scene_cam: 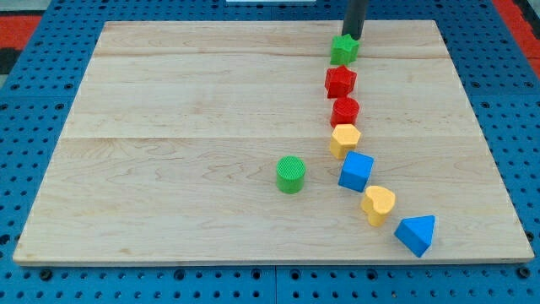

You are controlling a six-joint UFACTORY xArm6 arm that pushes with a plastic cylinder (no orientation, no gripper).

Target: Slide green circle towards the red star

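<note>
Nothing to spread or pinch on this rig: just a straight dark rod, with my tip [351,37] parked at the view's top, touching or just behind the green star [343,49]. Cannot tell if contact is made.

Sits well apart from the target, though! Green circle [290,174] down in the middle of the wooden board [169,127], alone, left of the blue cube [355,171], with bare wood all round it.

Red star [340,82] just below the green star, heading a crooked line running toward the view's bottom right: another red block [345,111] of unclear shape, a yellow block [344,139], maybe a hexagon, then the blue cube, yellow heart [378,203] and blue triangle [416,234].

Wrong side for the push, by the look of it. Needs a trip round to the green circle's lower left, so as to drive it up and to the right. Probably best to swing wide on the left, away from the line. Risky near the finish: the second red block and the yellow one crowd the red star's lower side, so an off-line shove could knock them.

Task barely begun, judging by that gap.
</note>
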